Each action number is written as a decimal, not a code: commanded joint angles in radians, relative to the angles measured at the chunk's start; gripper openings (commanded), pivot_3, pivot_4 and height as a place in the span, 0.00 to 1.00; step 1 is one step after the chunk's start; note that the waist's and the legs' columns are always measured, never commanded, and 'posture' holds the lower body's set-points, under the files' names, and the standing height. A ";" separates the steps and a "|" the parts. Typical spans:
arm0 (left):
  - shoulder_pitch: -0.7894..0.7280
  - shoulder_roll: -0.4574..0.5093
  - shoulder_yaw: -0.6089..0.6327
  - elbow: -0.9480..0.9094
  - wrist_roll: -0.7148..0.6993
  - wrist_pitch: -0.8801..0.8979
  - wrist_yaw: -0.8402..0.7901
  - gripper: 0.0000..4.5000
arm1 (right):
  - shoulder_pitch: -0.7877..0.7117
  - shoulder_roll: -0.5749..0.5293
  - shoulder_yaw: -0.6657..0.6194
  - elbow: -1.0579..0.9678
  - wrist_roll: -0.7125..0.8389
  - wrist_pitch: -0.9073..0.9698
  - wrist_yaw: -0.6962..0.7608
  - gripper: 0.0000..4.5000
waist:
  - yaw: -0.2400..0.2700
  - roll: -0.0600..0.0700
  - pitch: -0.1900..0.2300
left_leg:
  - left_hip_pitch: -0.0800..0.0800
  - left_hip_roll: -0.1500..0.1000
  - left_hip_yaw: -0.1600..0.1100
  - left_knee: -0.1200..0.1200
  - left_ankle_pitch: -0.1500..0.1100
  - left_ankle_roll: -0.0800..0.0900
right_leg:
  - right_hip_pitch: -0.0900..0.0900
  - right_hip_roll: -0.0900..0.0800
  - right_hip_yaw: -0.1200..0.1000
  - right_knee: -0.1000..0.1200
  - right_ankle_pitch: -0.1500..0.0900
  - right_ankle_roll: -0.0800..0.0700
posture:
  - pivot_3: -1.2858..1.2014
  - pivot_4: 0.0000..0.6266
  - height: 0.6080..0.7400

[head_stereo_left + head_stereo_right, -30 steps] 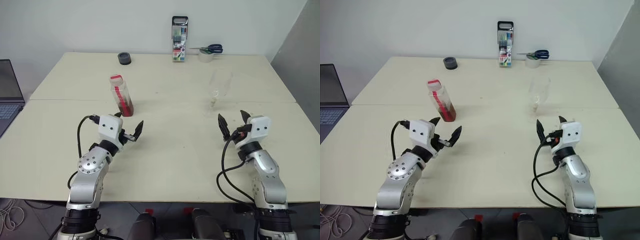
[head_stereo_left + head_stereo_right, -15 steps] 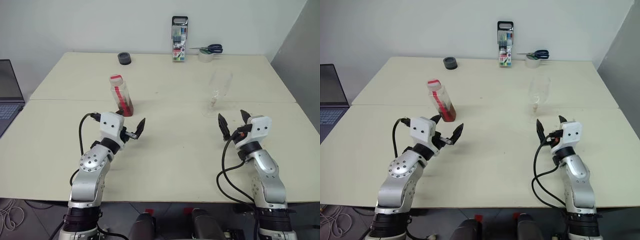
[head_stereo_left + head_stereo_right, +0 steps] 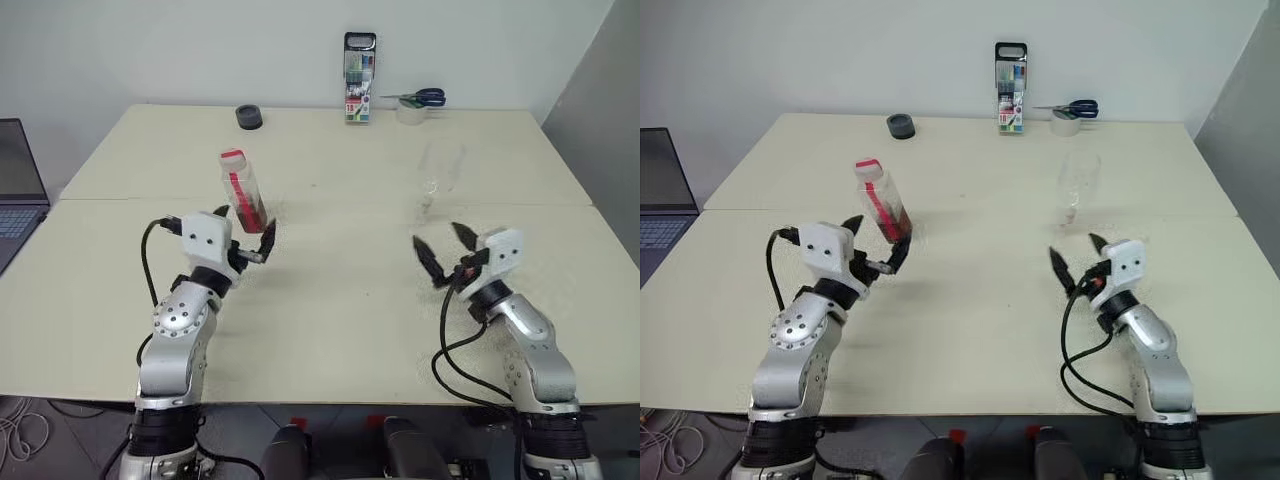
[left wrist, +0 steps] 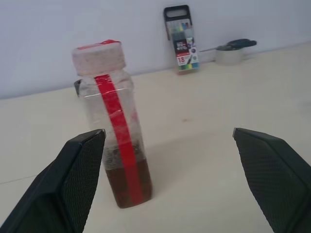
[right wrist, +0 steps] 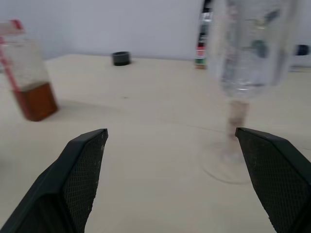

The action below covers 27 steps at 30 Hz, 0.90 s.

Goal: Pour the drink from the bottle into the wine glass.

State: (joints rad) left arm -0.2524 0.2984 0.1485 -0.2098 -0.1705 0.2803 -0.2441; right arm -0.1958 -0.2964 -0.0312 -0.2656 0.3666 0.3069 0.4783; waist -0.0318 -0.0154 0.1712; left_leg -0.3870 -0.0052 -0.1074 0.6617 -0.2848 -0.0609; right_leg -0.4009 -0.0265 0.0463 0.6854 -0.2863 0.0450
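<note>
Pale cream counter (image 3: 330,310) w/ a seam running across it. Small clear plastic bottle w/ red-taped whitish cap & red vertical label strip (image 3: 243,190) stands upright on the robot's left half, just on the robot's side of the seam. Reddish-brown drink (image 4: 127,183) fills only the bottom part of it. Cap on.

Left end effector (image 3: 243,234) sits right in front of the bottle, black fingers (image 4: 77,179) spread wide apart, nothing between them. From the left wrist view the bottle stands just beside one finger, off to that side of the gap, not centred; can't tell if touching.

Clear stemmed wine glass w/ rounded bowl & round foot (image 3: 434,180) stands upright on the right half, well apart from the bottle. Bowl looks empty. Right end effector (image 3: 441,253) is near the glass, on the robot's side of it and a bit towards the middle of the counter, fingers (image 5: 73,184) wide apart, holding nothing, not touching the glass. In the right wrist view the stem (image 5: 236,121) stands towards one finger's side of the gap.

Back edge of counter: dark round tape roll (image 3: 249,117), upright pack of coloured markers w/ black handle (image 3: 359,78), blue-handled scissors (image 3: 420,97) lying on a pale tape roll (image 3: 410,112). Open laptop (image 3: 18,190) off the counter's left end.
</note>
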 commanded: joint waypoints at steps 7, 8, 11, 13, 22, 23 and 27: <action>-0.107 -0.027 0.010 0.090 0.046 0.041 0.120 1.00 | -0.106 -0.139 0.064 -0.170 0.137 0.228 0.144 1.00 | 0.001 0.000 0.000 | 0.000 0.000 -0.003 0.001 0.000 0.000 | 0.004 0.000 -0.003 -0.004 0.000 0.000 | 0.52 0.24 1.00; -0.114 -0.031 0.008 0.096 0.048 0.041 0.125 1.00 | -0.115 -0.148 0.068 -0.174 0.139 0.238 0.149 1.00 | 0.002 0.000 0.000 | 0.001 0.000 -0.003 0.001 0.000 0.000 | 0.005 0.000 -0.003 -0.004 0.000 0.000 | 0.52 0.24 1.00; -0.132 -0.041 0.008 0.111 0.054 0.042 0.146 1.00 | -0.134 -0.159 0.071 -0.181 0.144 0.255 0.151 1.00 | 0.002 0.000 0.000 | 0.001 0.000 -0.003 0.000 0.000 0.000 | 0.005 0.000 -0.003 -0.004 0.000 0.000 | 0.52 0.24 1.00; -0.152 -0.053 0.024 0.129 0.040 0.060 0.167 1.00 | -0.145 -0.159 0.069 -0.183 0.148 0.264 0.150 1.00 | 0.002 0.000 0.000 | 0.002 -0.001 -0.003 0.000 0.000 0.000 | 0.005 0.000 -0.003 -0.004 0.000 0.000 | 0.52 0.24 1.00; -0.263 -0.051 0.034 0.251 0.032 0.086 0.174 1.00 | -0.185 -0.156 0.067 -0.198 0.159 0.291 0.155 1.00 | 0.002 0.000 0.000 | 0.002 -0.001 -0.003 0.000 0.000 0.000 | 0.005 -0.001 -0.003 -0.004 0.000 0.000 | 0.52 0.24 1.00; -0.270 -0.049 0.032 0.260 0.034 0.088 0.171 1.00 | -0.189 -0.156 0.067 -0.200 0.162 0.296 0.156 1.00 | 0.002 0.000 0.000 | 0.002 -0.001 -0.003 0.000 0.000 0.000 | 0.005 -0.001 -0.003 -0.004 0.000 0.000 | 0.52 0.24 1.00; -0.312 -0.041 0.019 0.304 0.051 0.083 0.168 1.00 | -0.209 -0.160 0.065 -0.209 0.173 0.311 0.162 1.00 | 0.002 0.000 0.000 | 0.002 -0.001 -0.003 0.000 0.000 -0.001 | 0.005 -0.001 -0.003 -0.004 0.000 0.000 | 0.52 0.24 1.00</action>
State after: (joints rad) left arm -0.5311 0.2437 0.1704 0.0994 -0.1316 0.3708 -0.0760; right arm -0.3802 -0.4505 0.0439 -0.4311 0.5184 0.6193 0.6313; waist -0.0296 -0.0159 0.1714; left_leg -0.3854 -0.0061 -0.1101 0.6620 -0.2844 -0.0617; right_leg -0.3955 -0.0274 0.0432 0.6809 -0.2862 0.0451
